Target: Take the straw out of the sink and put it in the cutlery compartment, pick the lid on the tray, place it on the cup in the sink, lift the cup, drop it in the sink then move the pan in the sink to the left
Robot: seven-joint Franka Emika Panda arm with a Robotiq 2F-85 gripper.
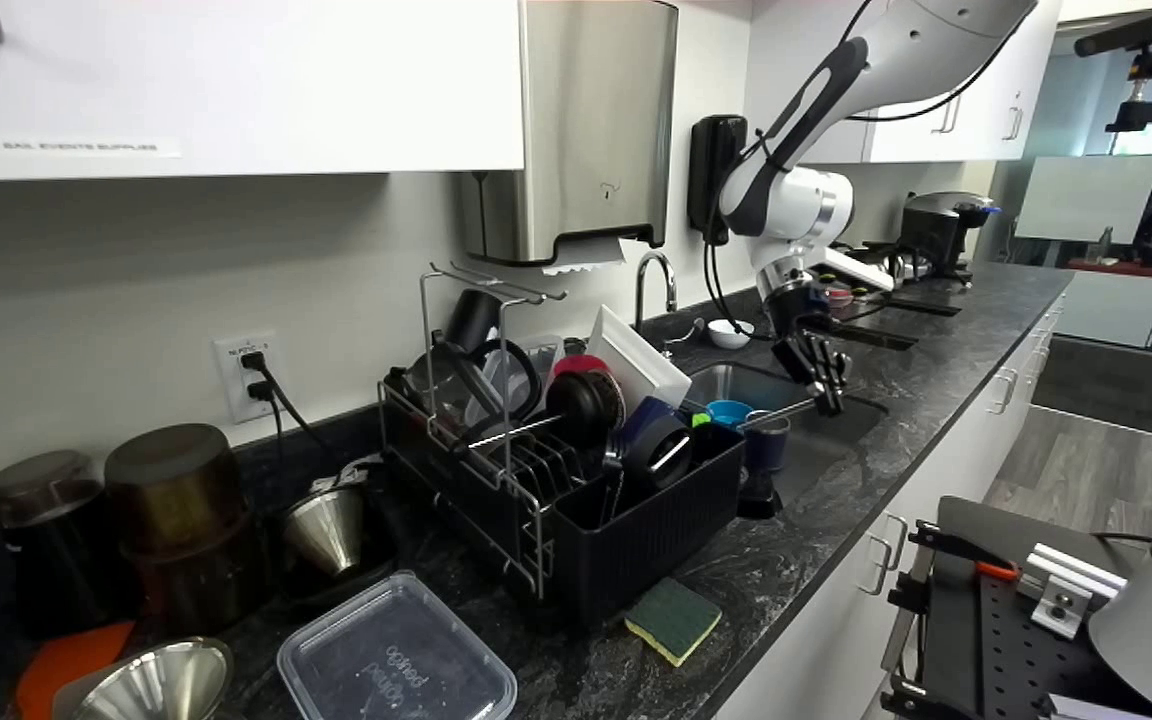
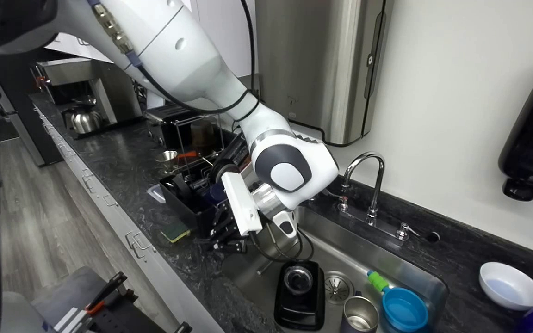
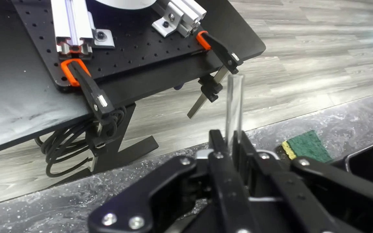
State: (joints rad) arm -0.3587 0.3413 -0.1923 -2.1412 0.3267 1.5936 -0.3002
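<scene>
Near sink (image 2: 340, 256), gripper (image 3: 229, 137) clamped on clear straw (image 3: 234, 102); jaws nearly tog., straw btwn.

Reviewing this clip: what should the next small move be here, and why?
Probably bring the straw over the cutlery compartment, one end tipped downward. The fingers are closed on it, but in an exterior view it is outside the compartment and slants well off upright, so it seems poorly aligned to drop in.
</scene>
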